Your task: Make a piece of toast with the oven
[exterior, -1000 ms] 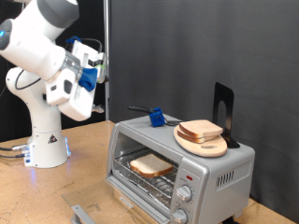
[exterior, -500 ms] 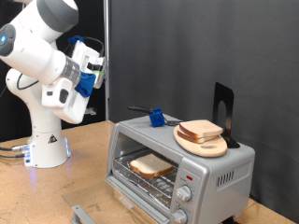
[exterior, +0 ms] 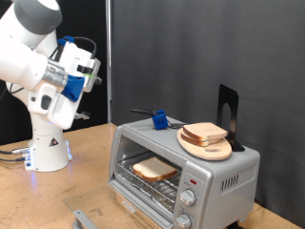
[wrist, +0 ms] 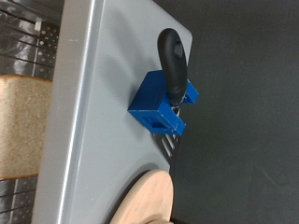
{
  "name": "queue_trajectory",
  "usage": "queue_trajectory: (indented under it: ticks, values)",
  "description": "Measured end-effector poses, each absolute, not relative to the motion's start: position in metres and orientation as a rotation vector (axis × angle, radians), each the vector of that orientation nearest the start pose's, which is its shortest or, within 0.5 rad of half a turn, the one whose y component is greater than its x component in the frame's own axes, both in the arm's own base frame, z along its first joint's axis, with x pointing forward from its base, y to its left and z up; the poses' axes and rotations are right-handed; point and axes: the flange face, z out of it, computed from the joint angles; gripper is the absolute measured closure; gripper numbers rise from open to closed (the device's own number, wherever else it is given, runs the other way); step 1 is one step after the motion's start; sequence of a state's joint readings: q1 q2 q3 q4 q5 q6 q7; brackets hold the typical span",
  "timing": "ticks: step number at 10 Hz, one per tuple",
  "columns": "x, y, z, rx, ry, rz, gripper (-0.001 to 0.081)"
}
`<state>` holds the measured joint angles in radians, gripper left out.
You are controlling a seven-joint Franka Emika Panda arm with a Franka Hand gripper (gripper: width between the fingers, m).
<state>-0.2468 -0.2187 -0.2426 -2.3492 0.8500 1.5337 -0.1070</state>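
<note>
Exterior view: gripper raised high at the exterior view's upper left, well apart from the oven, nothing between its fingers; whether spread wide or narrow, cannot tell from here. Sits on a wooden table, the oven, door dropped open at the exterior view's bottom. Lies on the wire rack inside, one piece of toast, pale with a tan crust. Rests on the oven's top towards the exterior view's right, a round wooden plate carrying two stacked slices of bread. Stands beside the plate, a blue holder with a black-handled fork. Rises behind the plate, a black stand.

Wrist view: looks down on the oven's grey top, fingers out of frame. Shows the blue holder clasping the fork, black handle up one side, tines just beside the plate's rim. Peeks past the oven's edge, the toast on the rack.
</note>
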Motion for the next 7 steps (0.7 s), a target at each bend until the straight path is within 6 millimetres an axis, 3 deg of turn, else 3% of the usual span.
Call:
queue_trajectory:
  ticks: [3, 5, 7]
  values:
    - [0.399, -0.143, 0.421, -1.998, 0.654, 0.353, 0.0124]
    - [0.398, -0.143, 0.421, -1.974, 0.647, 0.342, 0.0124]
    - [0.389, -0.162, 0.418, -1.895, 0.622, 0.313, 0.0124]
